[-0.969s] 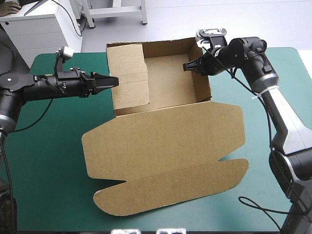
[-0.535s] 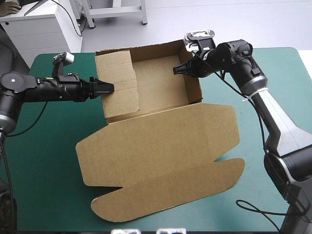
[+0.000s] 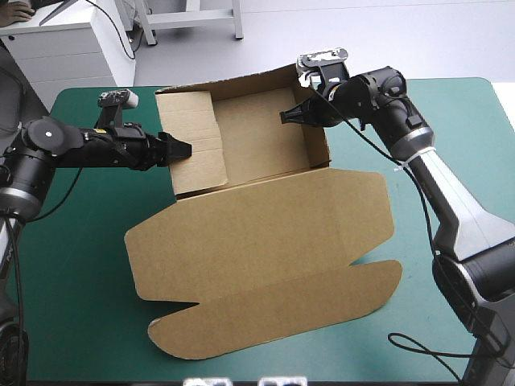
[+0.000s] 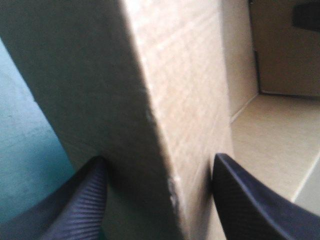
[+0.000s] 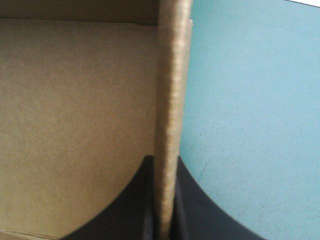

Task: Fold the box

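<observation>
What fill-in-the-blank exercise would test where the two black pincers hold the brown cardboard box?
1. The right pincer pinches the ___ wall of the brown cardboard box.
2. The left pincer straddles its ___ wall.
3. Its lid lies ___ on the teal-green table cover.
Missing words: right; left; flat.

A robotics lab: teal-green covered table (image 3: 72, 289), white drawer cabinet (image 3: 68, 52), grey metal frame (image 3: 193, 20) beyond.

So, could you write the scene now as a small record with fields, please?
box: brown, open tray, walls raised, lid flat toward the near edge
left pincer: open astride the left wall
right pincer: shut on the right wall
table: teal-green cover
</observation>
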Robot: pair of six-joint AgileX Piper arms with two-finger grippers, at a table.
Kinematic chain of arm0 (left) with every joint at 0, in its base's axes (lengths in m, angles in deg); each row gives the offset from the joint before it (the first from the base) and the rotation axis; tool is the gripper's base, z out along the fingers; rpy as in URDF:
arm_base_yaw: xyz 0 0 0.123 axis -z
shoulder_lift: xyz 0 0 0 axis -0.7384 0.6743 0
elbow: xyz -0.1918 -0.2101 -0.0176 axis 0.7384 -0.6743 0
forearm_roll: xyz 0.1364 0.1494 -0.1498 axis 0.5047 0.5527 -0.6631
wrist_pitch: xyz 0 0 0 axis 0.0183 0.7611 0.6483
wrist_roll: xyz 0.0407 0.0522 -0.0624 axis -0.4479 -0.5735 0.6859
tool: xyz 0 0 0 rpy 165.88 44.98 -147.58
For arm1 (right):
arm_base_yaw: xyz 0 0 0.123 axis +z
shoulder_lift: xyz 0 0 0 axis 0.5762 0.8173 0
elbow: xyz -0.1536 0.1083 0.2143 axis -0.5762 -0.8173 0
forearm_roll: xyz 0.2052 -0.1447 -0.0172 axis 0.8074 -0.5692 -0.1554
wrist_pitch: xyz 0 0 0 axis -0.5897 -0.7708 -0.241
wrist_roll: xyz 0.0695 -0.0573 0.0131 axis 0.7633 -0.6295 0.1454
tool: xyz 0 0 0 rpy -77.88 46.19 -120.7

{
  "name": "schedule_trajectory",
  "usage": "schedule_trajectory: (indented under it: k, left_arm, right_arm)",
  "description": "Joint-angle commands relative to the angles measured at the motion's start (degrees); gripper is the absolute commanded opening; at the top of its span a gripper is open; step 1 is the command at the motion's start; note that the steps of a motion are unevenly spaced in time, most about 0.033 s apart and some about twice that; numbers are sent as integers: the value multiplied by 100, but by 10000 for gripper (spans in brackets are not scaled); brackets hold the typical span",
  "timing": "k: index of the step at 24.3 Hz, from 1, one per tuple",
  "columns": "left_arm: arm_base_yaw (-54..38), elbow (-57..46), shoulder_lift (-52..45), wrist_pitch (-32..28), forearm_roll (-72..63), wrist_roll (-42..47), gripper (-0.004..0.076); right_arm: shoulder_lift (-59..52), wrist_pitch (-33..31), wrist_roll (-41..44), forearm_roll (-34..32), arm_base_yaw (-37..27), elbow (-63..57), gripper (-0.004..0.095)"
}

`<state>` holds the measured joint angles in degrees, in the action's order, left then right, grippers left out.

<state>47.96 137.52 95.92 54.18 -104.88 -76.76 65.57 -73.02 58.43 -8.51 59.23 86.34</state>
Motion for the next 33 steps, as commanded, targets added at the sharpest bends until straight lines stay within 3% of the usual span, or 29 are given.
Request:
schedule_trajectory:
  k: [1, 4, 5, 7, 8, 13, 19, 27, 33]
  left_arm:
    - [156, 187, -226, -383, 269, 387, 363]
    - [156, 187, -215, -607, 744, 600, 297]
    - [156, 187, -215, -779, 822, 600, 230]
    - [156, 187, -215, -937, 810, 556, 18]
    - [156, 187, -215, -937, 798, 545, -8]
    - [213, 187, -215, -917, 798, 698, -8]
    - [811, 245, -98, -1049, 1741, 1135, -8]
    - [1545, 426, 389, -480, 3385, 2234, -8]
    - [1689, 426, 922, -314, 3576, 2683, -8]
  right_arm:
    - [-331, 365, 68, 497, 105, 199, 3]
    - [-331, 296, 68, 497, 105, 199, 3]
    - [-331, 256, 81, 497, 105, 199, 3]
    - [-331, 135, 81, 447, 105, 199, 3]
    - [-326, 41, 81, 361, 105, 199, 3]
    - [-326, -265, 163, 105, 105, 199, 3]
    - [-175, -1204, 615, -791, 105, 199, 3]
    - [230, -1619, 739, -636, 105, 111, 0]
    - [352, -1628, 808, -463, 105, -143, 0]
